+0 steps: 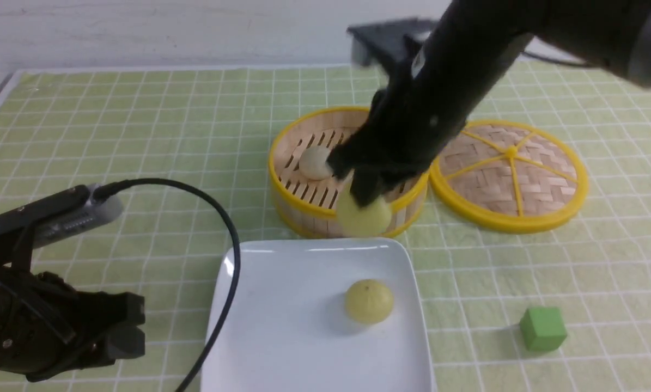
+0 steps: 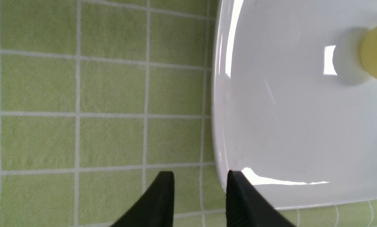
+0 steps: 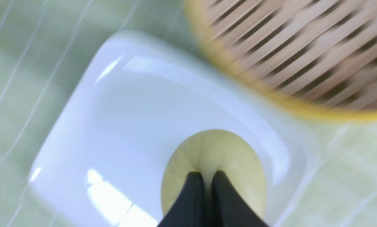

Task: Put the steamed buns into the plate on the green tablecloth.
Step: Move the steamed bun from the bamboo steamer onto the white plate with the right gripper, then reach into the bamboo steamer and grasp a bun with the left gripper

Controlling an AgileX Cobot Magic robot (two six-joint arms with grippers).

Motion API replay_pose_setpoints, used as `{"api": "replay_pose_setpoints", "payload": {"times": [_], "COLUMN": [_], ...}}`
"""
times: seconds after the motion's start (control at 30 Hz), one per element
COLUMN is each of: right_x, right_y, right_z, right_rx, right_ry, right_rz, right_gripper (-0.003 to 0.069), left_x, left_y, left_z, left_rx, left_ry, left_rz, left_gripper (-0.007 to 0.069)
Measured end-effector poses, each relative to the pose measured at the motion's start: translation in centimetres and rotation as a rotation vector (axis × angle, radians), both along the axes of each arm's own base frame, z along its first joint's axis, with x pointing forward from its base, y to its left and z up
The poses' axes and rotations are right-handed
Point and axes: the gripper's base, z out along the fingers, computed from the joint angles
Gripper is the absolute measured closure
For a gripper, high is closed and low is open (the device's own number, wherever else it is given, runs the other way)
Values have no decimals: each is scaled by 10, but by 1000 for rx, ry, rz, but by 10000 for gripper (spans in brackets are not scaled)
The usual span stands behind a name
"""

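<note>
The right gripper (image 1: 364,197) is pinching a yellow bun (image 1: 364,216), jaws nearly closed on its top, over the far edge of the plate (image 1: 281,348). A second yellow bun (image 1: 369,300) is sitting on the plate, and a pale bun (image 1: 315,161) is lying in the steamer basket (image 1: 295,202). The left gripper (image 1: 123,326) is hanging slightly open, empty, beside the plate over the green cloth (image 1: 140,136).
</note>
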Motion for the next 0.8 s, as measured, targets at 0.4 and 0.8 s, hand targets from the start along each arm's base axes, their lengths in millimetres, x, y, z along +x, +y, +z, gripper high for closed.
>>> {"api": "replay_pose_setpoints", "payload": {"times": [0.4,0.8], "right_x": [-60,-41], "right_y": [37,-29], "right_z": [-123,-1], "right_rx": [47,-8], "right_ry": [-80,-117], "right_rz": [-29,-50], "right_gripper": [498,323], "left_x": [2,9], "left_y": [1,0], "left_z": [1,10], "left_rx": [3,-6], "left_ry": [-27,-70], "left_rz": [10,21], "left_gripper": [361,406]}}
